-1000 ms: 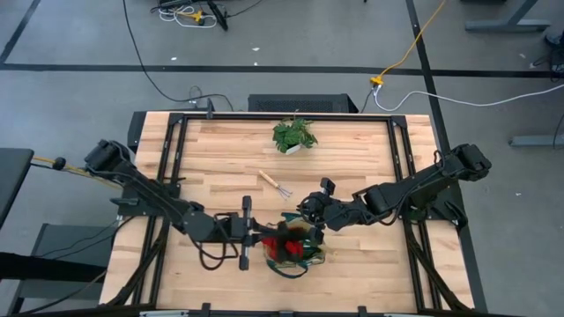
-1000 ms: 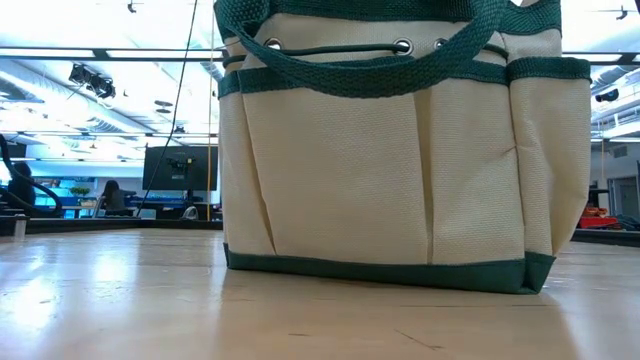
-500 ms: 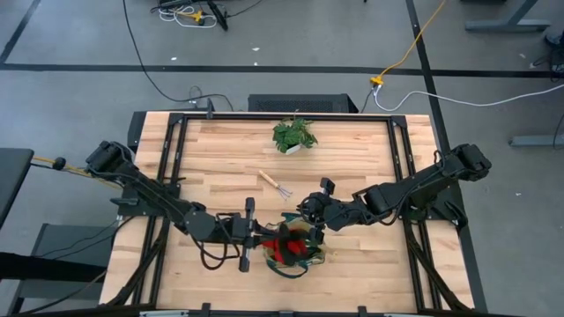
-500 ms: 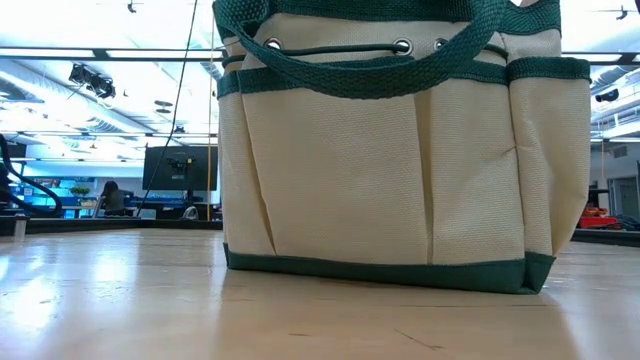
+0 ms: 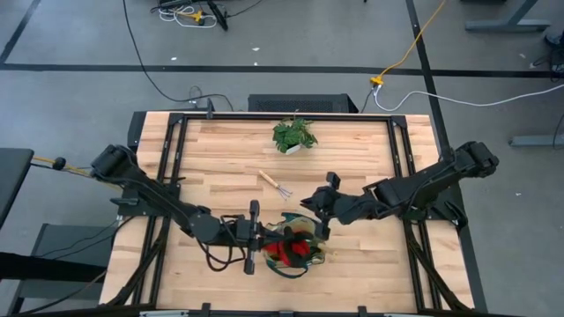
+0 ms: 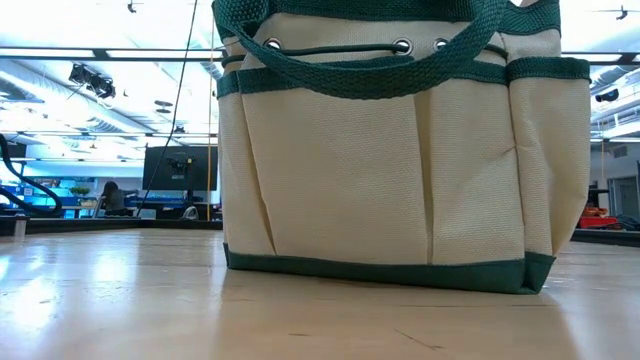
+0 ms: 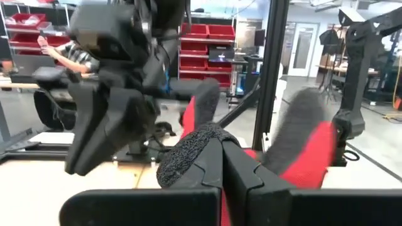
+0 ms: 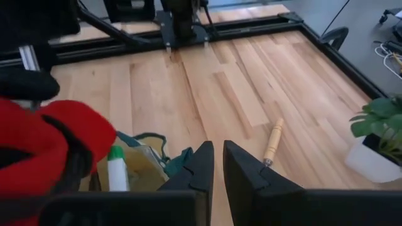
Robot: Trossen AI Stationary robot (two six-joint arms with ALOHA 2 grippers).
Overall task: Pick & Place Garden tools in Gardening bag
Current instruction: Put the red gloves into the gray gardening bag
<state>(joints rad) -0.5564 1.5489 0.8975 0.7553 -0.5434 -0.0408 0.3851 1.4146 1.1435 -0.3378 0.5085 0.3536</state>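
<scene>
The beige gardening bag with green trim (image 5: pixel 304 257) stands near the table's front middle and fills the low view (image 6: pixel 390 160). My left gripper (image 5: pixel 267 244) is at the bag's left rim, shut on the red-and-black gloves (image 5: pixel 289 249), which are over the bag's opening. My right gripper (image 5: pixel 315 211) is at the bag's far right rim, shut and empty (image 8: pixel 217 164). The green spray bottle (image 8: pixel 115 171) stands inside the bag. The small rake (image 5: pixel 275 185) lies flat on the table beyond the bag. The pruning shears do not show. My left gripper pinches the gloves between its two fingers, on a black textured part (image 7: pixel 187 149) just beside the fingertips. The fingers come level from the table's left. The red-and-black glove fingers (image 7: pixel 301 135) stick out past the fingertips over the bag; whether they touch the bag does not show.
A leafy potted plant (image 5: pixel 295 135) stands at the table's far middle. The rake's wooden handle (image 8: pixel 273 141) lies just beyond my right gripper. Bare wood spreads to the left, right and far side of the bag.
My left gripper has gone a little toward the table's right edge with the gloves, farther over the bag's opening. My right arm has drawn back slightly toward the right edge, away from the bag.
</scene>
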